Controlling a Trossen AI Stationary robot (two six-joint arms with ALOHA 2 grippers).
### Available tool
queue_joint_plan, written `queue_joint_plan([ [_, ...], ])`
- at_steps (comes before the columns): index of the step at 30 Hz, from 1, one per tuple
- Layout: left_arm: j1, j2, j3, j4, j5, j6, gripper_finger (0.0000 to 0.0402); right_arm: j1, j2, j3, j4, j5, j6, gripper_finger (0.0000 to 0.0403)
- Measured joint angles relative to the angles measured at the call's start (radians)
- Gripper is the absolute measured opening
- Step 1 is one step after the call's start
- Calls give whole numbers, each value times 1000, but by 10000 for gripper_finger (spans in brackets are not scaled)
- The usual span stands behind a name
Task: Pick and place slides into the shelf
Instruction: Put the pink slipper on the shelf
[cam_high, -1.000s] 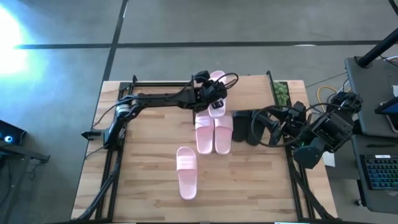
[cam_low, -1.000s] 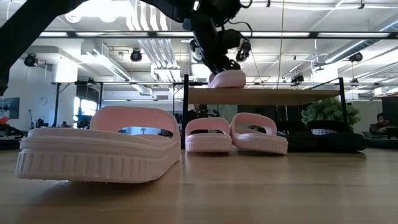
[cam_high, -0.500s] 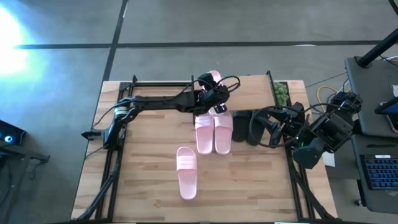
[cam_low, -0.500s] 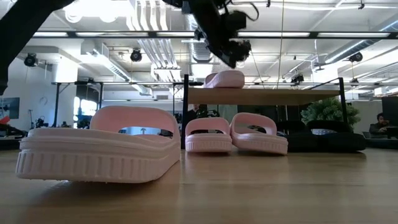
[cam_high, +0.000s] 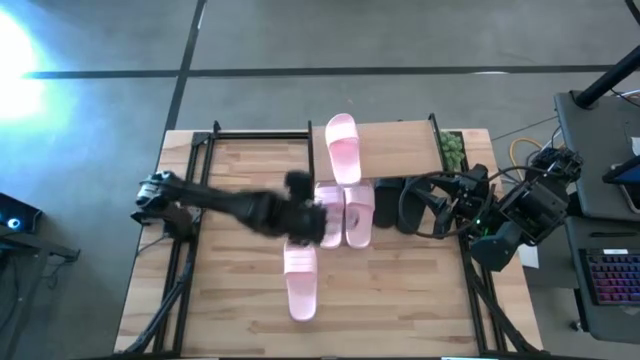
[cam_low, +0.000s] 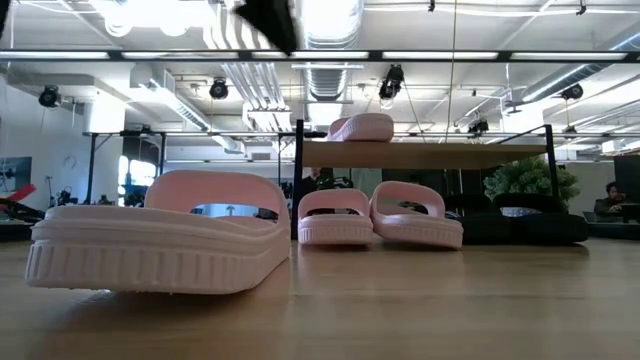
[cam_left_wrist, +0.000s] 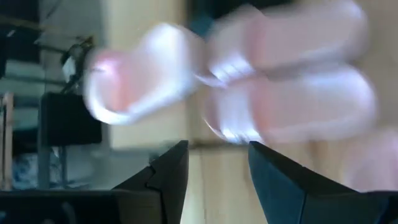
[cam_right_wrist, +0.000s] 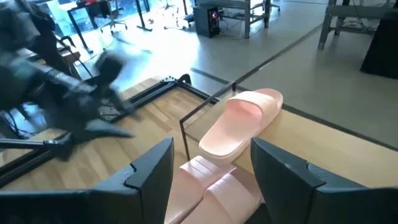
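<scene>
Left gripper (cam_high: 305, 222): I see fingers (cam_left_wrist: 168, 171) spread, nothing between them, touching nothing; moves high over table centre, by left slide of pink pair.

Right gripper (cam_right_wrist: 211, 180): I see fingers (cam_right_wrist: 152, 171) spread, empty; waits at table's right side beside black slides (cam_high: 400, 200).

Shelf (cam_high: 395, 148): at table's far edge, one pink slide on top (cam_high: 343, 148) at its left end.

Pink pair (cam_high: 343, 212): side by side on tabletop, partly under shelf's front.
</scene>
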Motion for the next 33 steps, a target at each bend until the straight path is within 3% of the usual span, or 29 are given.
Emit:
queue_joint_plan([
  [3, -108, -42, -116, -4, 35, -56, 153, 0, 0, -1, 0, 0, -1, 203],
  [6, -208, -73, -215, 7, 97, -230, 153, 0, 4, -2, 0, -30, -1, 203],
  [9, -297, -87, -277, 42, 108, -405, 153, 1, 17, -2, 1, -83, 0, 203],
  [13, -378, -76, -327, 110, 121, -521, 153, 1, 55, -2, 6, -166, 1, 203],
  [18, -386, -56, -421, 87, 187, -839, 153, 8, 141, -2, 8, -256, 49, 203],
  [21, -377, -56, -500, 98, 201, -948, 152, 20, 202, -2, 9, -272, 89, 203],
  [26, -362, -67, -599, 216, 330, -963, 134, 27, 291, -2, 9, -330, 167, 203],
  [30, -370, -104, -644, 294, 335, -966, 113, 26, 375, -2, 38, -377, 201, 203],
  [33, -371, -160, -685, 329, 323, -1006, 102, 26, 451, -2, 136, -385, 102, 203],
])
